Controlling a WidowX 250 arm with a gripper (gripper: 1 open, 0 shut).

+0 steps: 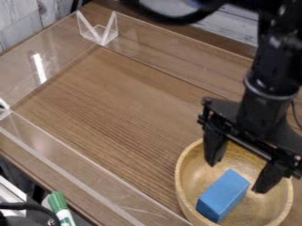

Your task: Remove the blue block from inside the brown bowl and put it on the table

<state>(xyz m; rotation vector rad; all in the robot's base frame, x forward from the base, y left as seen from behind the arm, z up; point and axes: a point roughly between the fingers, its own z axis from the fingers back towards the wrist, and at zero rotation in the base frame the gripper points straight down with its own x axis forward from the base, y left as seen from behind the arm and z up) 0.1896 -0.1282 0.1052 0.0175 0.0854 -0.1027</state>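
The blue block lies inside the brown bowl at the lower right of the table. My gripper hangs over the bowl, pointing down, its two black fingers spread wide. One finger stands over the bowl's far-left part, the other over its right side. The block sits just below and between them, untouched. Nothing is held. The arm covers the bowl's far rim.
Low clear acrylic walls edge the tabletop. A clear triangular stand sits at the far left corner. A green-capped marker lies outside the wall at the lower left.
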